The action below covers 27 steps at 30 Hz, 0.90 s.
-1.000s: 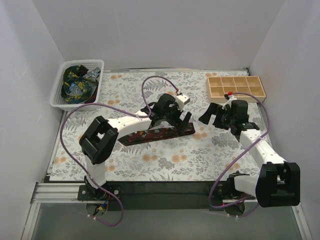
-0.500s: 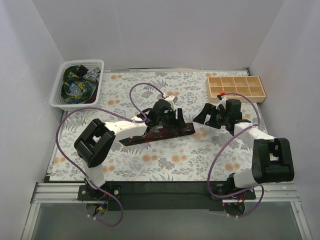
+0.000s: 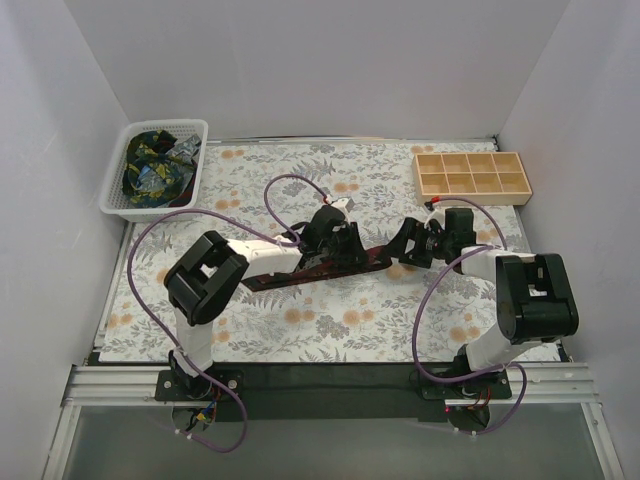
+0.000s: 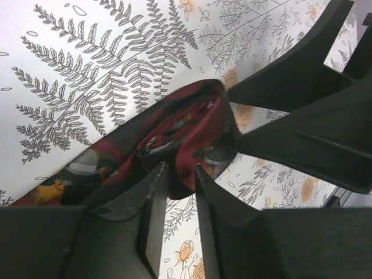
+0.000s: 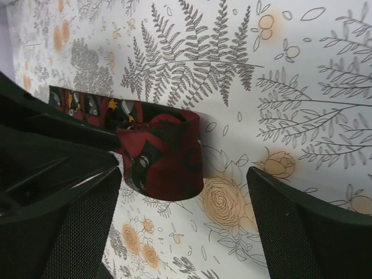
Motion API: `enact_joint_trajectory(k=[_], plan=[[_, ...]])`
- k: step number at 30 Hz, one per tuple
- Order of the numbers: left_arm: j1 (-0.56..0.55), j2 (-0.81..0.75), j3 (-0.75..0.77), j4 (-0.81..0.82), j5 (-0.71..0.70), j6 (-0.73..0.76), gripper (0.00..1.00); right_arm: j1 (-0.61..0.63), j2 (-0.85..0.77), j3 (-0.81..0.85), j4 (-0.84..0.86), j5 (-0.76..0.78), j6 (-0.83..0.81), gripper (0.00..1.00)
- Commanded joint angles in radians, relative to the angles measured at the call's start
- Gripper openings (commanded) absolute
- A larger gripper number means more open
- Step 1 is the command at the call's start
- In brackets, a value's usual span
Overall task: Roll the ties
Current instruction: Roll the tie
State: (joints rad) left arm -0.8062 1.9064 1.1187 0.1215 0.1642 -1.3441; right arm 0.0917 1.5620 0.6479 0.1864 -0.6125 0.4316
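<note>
Your worktop (image 3: 330, 320) shows a pale print of grey ferns and orange flowers from edge to edge. Across its middle you have a maroon tie (image 3: 365, 262) lying flat, running left to right, with its right end wound into a short roll (image 5: 165, 160) that rests on the worktop. In the far left corner sits a white mesh basket (image 3: 113, 190) heaped with dark patterned ties (image 3: 150, 170). In the far right corner lies a shallow wooden tray (image 3: 472, 173) divided into two rows of compartments.

tie (image 3: 365, 262) on table (image 3: 330, 330) centre | basket (image 3: 168, 123) far left, ties (image 3: 150, 170) in it | tray (image 3: 470, 172) far right
</note>
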Motion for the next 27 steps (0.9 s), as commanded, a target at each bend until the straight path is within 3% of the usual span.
enact_joint_trajectory(k=[1, 9, 19, 23, 26, 27], plan=[[-0.001, 0.009, -0.014, 0.029, -0.011, -0.016, 0.23, -0.001, 0.018, -0.025, 0.096, -0.07, 0.019, 0.79], [0.001, 0.023, -0.026, 0.026, -0.031, -0.017, 0.15, 0.002, 0.085, -0.033, 0.143, -0.124, 0.003, 0.76], [0.001, 0.052, -0.007, 0.023, -0.014, -0.041, 0.15, 0.065, 0.145, -0.042, 0.191, -0.115, 0.021, 0.66], [0.001, 0.063, -0.013, 0.032, -0.006, -0.078, 0.14, 0.089, 0.153, -0.044, 0.202, -0.11, 0.033, 0.54], [-0.001, 0.062, -0.025, 0.049, 0.012, -0.115, 0.13, 0.089, 0.139, -0.047, 0.196, -0.086, 0.032, 0.36], [-0.007, 0.054, -0.031, 0.061, 0.014, -0.125, 0.13, 0.088, 0.133, -0.045, 0.194, -0.063, 0.024, 0.23]])
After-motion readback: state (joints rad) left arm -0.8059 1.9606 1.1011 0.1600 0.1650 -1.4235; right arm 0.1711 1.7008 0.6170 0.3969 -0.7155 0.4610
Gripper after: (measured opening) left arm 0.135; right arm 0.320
